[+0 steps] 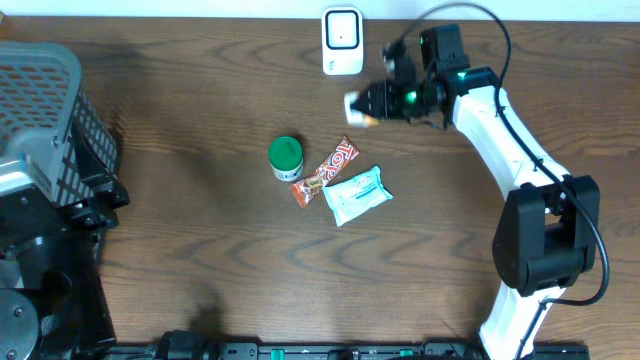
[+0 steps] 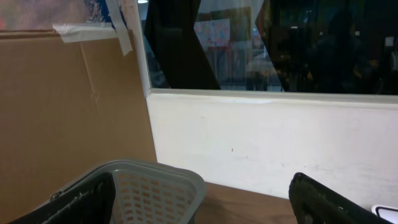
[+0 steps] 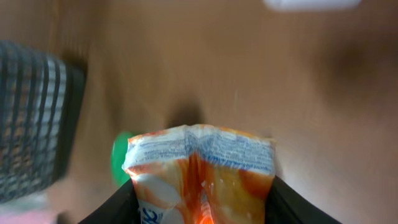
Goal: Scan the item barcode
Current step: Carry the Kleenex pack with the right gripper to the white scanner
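My right gripper [image 1: 366,101] hovers just below and right of the white barcode scanner [image 1: 342,41] at the table's far edge. It is shut on an orange and white snack packet [image 1: 354,102]. In the right wrist view the packet [image 3: 199,165] fills the gap between the black fingers [image 3: 292,205], its crimped printed end pointing forward. The scanner [image 3: 311,4] is a blur at the top edge. My left gripper [image 2: 199,208] is open, with nothing between its fingers, above the grey basket [image 2: 155,183].
A green-lidded tub [image 1: 286,157], a red candy bar [image 1: 325,172] and a white and blue packet [image 1: 356,194] lie mid-table. The grey basket [image 1: 40,90] stands at the left edge. A white wall and cardboard rise behind it.
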Available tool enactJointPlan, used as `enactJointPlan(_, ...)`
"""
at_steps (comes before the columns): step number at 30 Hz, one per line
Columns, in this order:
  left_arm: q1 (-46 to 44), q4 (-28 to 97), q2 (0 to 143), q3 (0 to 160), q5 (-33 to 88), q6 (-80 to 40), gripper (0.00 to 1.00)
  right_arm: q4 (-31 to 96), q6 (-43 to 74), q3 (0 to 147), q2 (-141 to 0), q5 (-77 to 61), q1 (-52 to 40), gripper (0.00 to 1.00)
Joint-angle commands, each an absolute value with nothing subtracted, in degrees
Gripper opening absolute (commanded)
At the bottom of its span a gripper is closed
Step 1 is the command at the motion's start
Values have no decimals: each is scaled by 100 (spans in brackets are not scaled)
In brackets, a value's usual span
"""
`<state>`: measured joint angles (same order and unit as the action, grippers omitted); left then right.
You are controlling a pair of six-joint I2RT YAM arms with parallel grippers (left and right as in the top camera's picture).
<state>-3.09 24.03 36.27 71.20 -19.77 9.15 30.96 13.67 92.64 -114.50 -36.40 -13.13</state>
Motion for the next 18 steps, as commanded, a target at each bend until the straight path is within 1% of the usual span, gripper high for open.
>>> enactJointPlan(1,-279,2399,3594,7098,-1951,888,89,2246,1435,9332,-11467,-2602,-1452,50)
enactJointPlan(2,-279,2399,3594,7098,-1951,888,89,1938,1433,9332,-11467,-2270,-1509,52)
enactJointPlan(7,-279,2399,3594,7098,-1951,888,89,639,1271,9332,-11563,-1011,-1793,53)
enactJointPlan(11,-279,2399,3594,7098,-1951,888,89,-537,1070,9332,-11878,-674,-1918,53)
enactJointPlan(16,-279,2416,3594,7098,-1951,888,89,-2132,1066,9332,-12602,-106,-1940,53)
enactJointPlan(18,-279,2447,3594,7098,-1951,888,89,-2724,1066,9332,-12934,-3,-1940,52)
